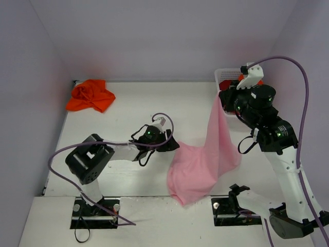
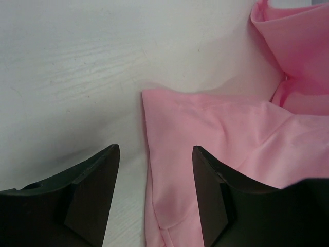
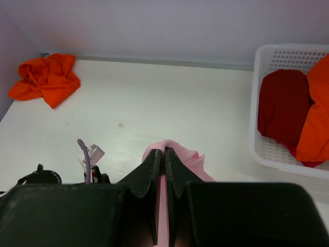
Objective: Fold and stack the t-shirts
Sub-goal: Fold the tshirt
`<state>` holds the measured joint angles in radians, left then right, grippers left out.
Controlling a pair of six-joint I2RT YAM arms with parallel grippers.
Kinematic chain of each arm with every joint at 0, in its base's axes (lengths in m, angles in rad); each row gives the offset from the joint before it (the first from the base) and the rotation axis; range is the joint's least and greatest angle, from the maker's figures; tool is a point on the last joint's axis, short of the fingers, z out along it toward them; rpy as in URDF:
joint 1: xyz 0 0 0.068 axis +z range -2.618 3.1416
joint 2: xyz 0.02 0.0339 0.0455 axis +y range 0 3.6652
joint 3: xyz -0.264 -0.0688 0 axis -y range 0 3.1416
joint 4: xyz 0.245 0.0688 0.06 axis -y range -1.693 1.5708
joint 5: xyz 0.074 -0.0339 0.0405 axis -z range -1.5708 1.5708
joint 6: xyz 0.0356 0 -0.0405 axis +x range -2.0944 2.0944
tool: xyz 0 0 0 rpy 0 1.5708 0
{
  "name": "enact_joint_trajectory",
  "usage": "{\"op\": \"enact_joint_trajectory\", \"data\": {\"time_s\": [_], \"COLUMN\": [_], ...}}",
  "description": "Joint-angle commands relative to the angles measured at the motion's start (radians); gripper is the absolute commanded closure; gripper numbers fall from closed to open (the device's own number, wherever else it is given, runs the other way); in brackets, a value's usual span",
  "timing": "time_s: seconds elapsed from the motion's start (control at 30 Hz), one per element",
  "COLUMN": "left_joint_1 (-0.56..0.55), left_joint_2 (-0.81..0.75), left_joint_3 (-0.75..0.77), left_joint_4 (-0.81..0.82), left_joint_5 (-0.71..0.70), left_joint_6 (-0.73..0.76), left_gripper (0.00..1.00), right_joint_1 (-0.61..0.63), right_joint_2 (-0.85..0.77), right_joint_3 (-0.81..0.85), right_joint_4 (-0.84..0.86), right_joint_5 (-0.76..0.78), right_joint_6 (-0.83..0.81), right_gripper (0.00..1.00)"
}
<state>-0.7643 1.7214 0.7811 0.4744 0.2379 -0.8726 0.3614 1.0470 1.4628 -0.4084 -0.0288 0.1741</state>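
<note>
Pink t-shirt [image 1: 203, 164]: half lifted. One end hangs from the right gripper [image 3: 164, 152], whose fingers are pinched tight on a fold of the cloth. The rest trails down to a rumpled heap on the table [image 1: 133, 103], between the two arm bases.

Left gripper [image 2: 154, 149]: low at the heap's left edge, fingers apart and holding nothing. One finger [image 2: 211, 190] is over pink cloth, the other over bare table, with the shirt's hem between them.

Surroundings: orange t-shirt [image 1: 90, 95] crumpled in the far left corner, well apart from both arms. White basket [image 3: 267, 51] at the far right, just beside the raised right arm. Inside it lie a dark red t-shirt [image 3: 282, 103] and a second orange t-shirt [image 3: 318, 118], touching each other.
</note>
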Motion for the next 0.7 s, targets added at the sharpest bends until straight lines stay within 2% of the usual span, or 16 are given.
{"op": "enact_joint_trajectory", "data": {"time_s": [0.0,0.47,0.67], "left_joint_1": [0.023,0.023,0.011], "left_joint_2": [0.021,0.198,0.175], "left_joint_3": [0.063,0.15,0.132], "left_joint_4": [0.162,0.286,0.271], "left_joint_5": [0.049,0.116,0.11], "left_joint_6": [-0.026,-0.077,-0.074], "left_gripper": [0.47,0.48,0.59], "right_joint_1": [0.007,0.007,0.007], "right_joint_2": [-0.007,-0.016,-0.007], "right_joint_3": [0.031,-0.002,0.004], "right_joint_4": [0.079,0.074,0.074], "right_joint_5": [0.013,0.056,0.066], "right_joint_6": [-0.018,-0.031,-0.036], "right_gripper": [1.0,1.0,1.0]}}
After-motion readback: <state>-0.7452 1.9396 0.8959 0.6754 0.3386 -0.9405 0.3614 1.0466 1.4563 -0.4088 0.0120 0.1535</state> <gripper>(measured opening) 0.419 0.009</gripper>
